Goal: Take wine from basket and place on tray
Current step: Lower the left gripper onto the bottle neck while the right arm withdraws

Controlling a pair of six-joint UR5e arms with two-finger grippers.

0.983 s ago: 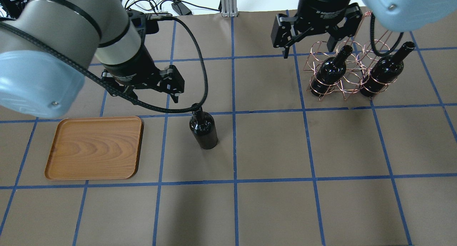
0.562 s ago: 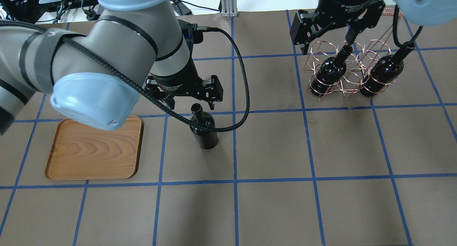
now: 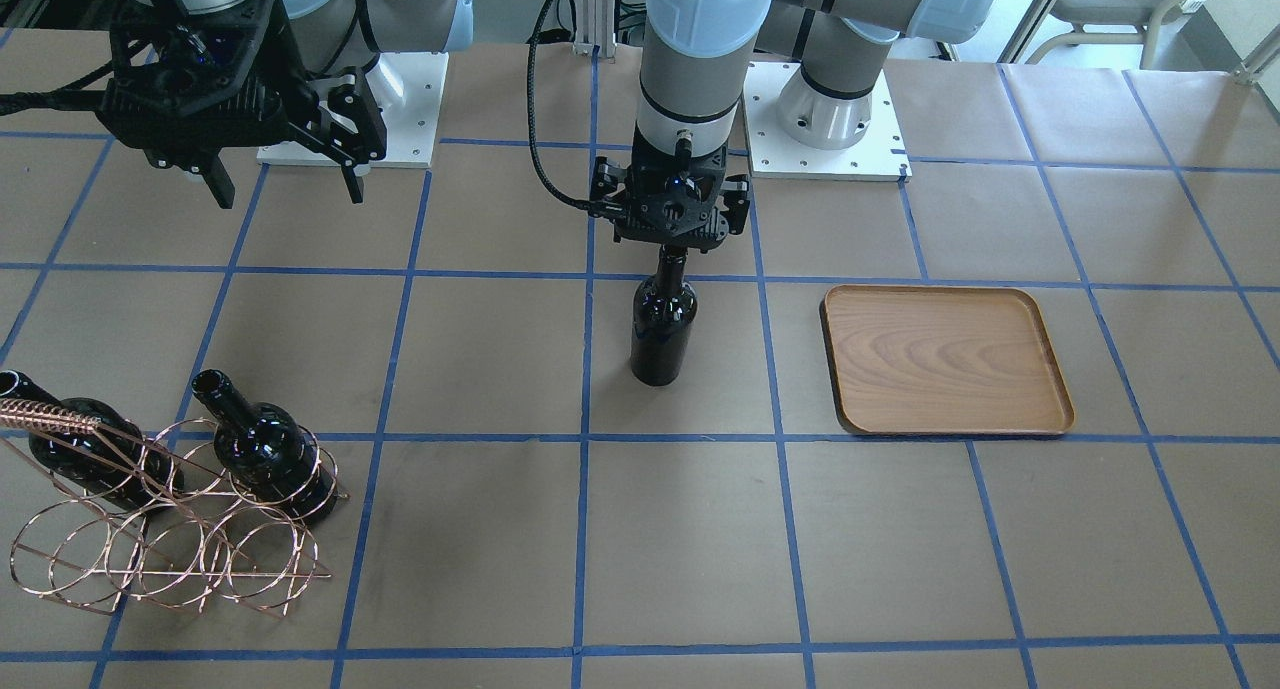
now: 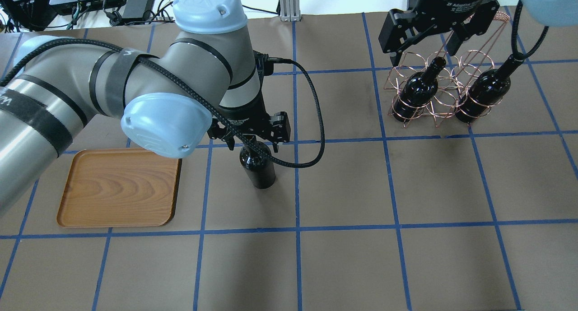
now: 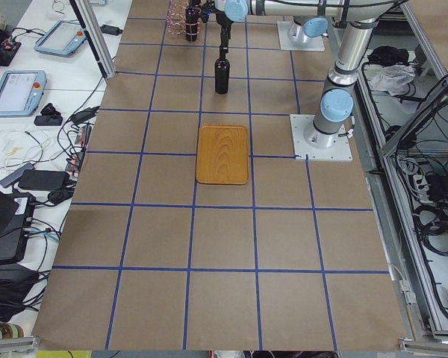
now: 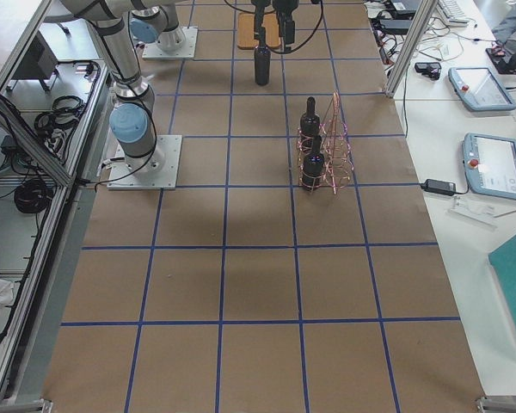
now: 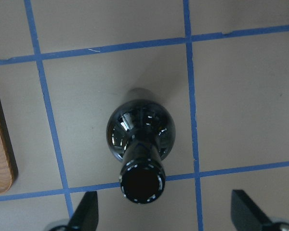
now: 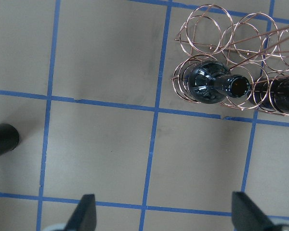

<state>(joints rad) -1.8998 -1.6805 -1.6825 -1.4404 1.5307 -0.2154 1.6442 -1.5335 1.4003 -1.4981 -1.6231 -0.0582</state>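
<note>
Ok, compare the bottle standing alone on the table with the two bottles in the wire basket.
The lone bottle stands free on the brown table paper, near the tray; the two basket bottles sit inside the copper rings of the basket. The open jaws of the left gripper flank the lone bottle's neck; no jaws are around the basket bottles' necks. All three are upright, glossy black and unlabelled, alike in shape.

A brown surface (image 4: 343, 266) gridded with blue tape (image 4: 298, 228) carries a wooden tray (image 4: 119, 187), an upright black wine bottle (image 4: 259, 169) near it, and a copper wire basket (image 4: 445, 99) well apart.
</note>
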